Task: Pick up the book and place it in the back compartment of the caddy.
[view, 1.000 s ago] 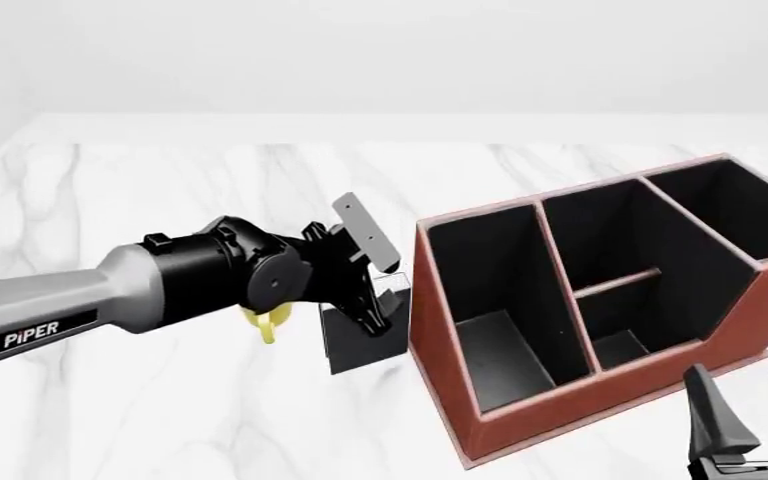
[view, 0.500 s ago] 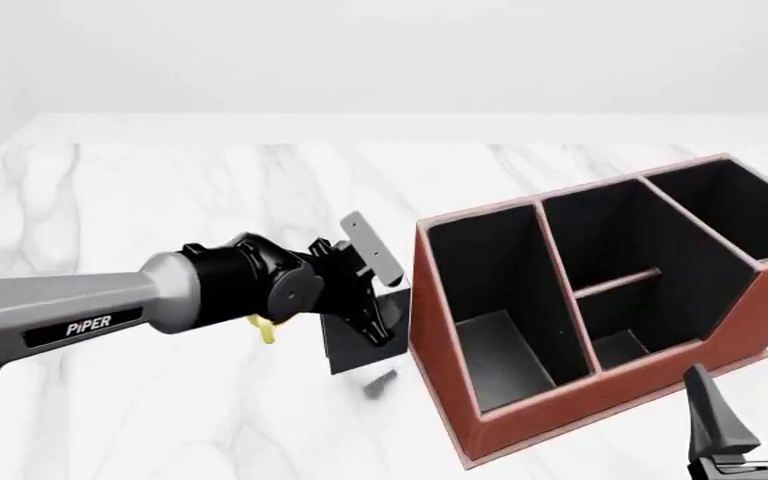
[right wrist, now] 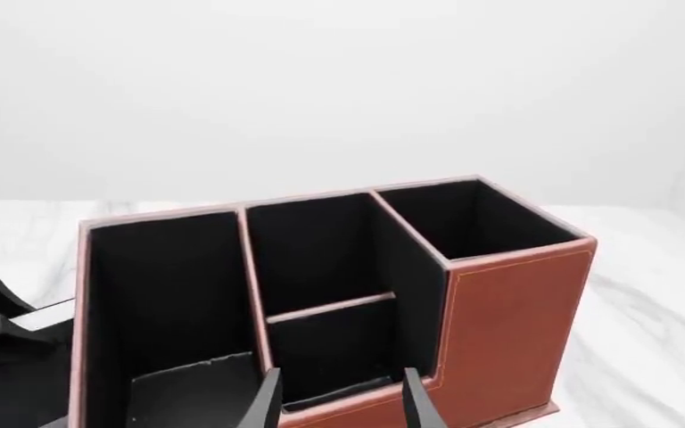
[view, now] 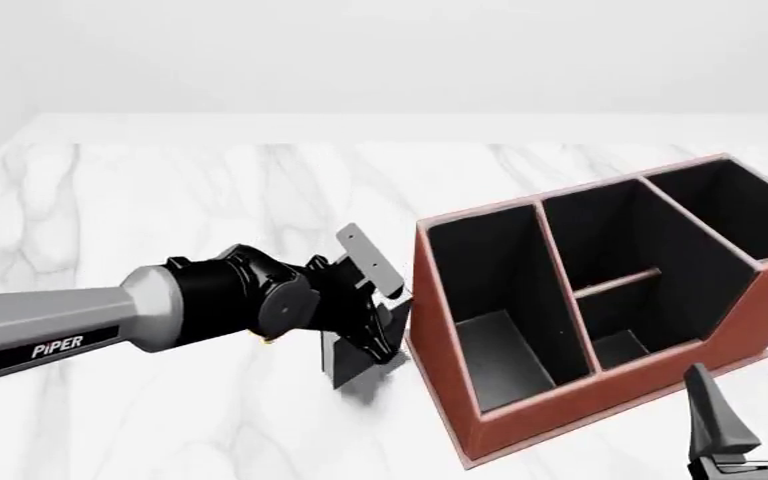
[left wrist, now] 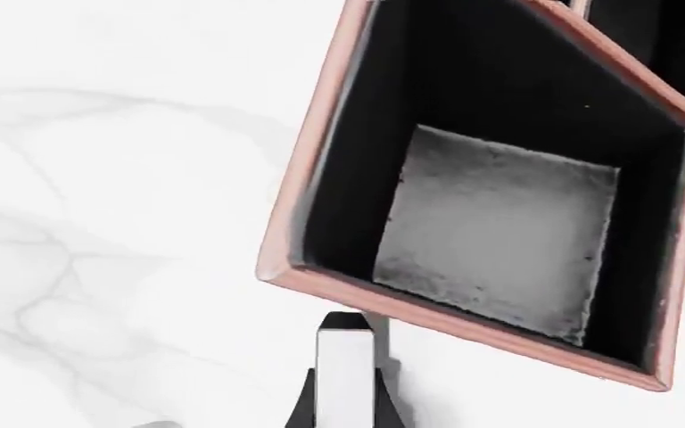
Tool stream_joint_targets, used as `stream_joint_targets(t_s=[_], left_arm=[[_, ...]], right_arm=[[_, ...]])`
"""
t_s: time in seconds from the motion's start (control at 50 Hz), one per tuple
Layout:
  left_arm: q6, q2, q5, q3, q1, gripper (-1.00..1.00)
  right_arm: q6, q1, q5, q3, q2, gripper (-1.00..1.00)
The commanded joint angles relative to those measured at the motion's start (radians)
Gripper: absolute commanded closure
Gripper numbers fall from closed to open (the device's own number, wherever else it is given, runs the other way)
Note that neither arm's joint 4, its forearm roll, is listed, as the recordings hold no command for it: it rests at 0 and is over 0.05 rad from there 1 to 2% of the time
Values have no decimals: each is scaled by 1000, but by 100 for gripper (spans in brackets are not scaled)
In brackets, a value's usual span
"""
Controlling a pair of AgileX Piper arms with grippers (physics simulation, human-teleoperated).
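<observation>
The black book (view: 355, 358) with white page edges (left wrist: 346, 370) is tilted just left of the red-brown caddy (view: 440, 370). My left gripper (view: 373, 325) is shut on its upper part. A shadow lies right under the book, which seems just off the table. The left wrist view looks down into the caddy's large end compartment (left wrist: 498, 232). The back compartment (view: 620, 345) lies behind the caddy's low divider and also shows in the right wrist view (right wrist: 331, 352). My right gripper (view: 747, 420) is open and empty, near the caddy's front right corner.
A yellow mug (view: 268, 340) is almost wholly hidden behind the left arm. The caddy also has a long narrow compartment (view: 731, 205) at the far right. The white marble table (view: 157, 200) stretches left and back.
The left gripper with the book has shifted a little nearer and lower beside the caddy's left wall. The yellow mug has become almost hidden behind the arm. The right gripper has not moved.
</observation>
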Motion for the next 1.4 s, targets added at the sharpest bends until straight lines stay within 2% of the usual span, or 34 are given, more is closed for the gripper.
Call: stream_joint_targets(t_s=[0.02,0.2,0.32,0.36,0.46,0.52,0.64,0.66,0.72,0.86,0.92,1.02,1.04,1.16,1.26,1.38,1.4], left_arm=[[8,-80,85,55,-3,100],[36,-223,240,11,-23,100],[20,-283,328,-51,-56,100],[-20,-341,416,-132,-118,100],[-31,-363,514,-239,-133,100],[17,-364,581,-294,-115,100],[93,-370,714,-487,-96,100],[93,-370,715,-488,-96,100],[122,-346,781,-626,-95,100],[180,-285,870,-808,-98,100],[186,-247,915,-923,-126,100],[211,-183,939,-1062,-164,100],[197,-164,940,-1091,-172,100],[233,-85,940,-1155,-159,100],[237,-49,940,-1201,-179,100],[227,21,940,-1323,-258,100],[205,30,940,-1339,-277,100]], right_arm=[[1,0,16,0,-19,-100],[2,0,10,-1,-14,-100],[1,1,10,-1,-15,-100],[1,0,19,0,-24,-100],[1,0,18,-1,-22,-100],[-1,0,14,-1,-19,-100],[-2,1,18,-1,-23,-100],[-2,1,18,-1,-24,-100],[-2,1,20,-1,-27,-100],[-3,0,20,-1,-28,-100],[-2,1,18,-1,-26,-100],[-4,2,20,0,-29,-100],[-3,3,21,0,-31,-100],[2,2,20,-1,-28,-100],[-1,3,18,-1,-26,-100],[-1,2,18,-1,-25,-100],[-1,2,19,0,-26,-100]])
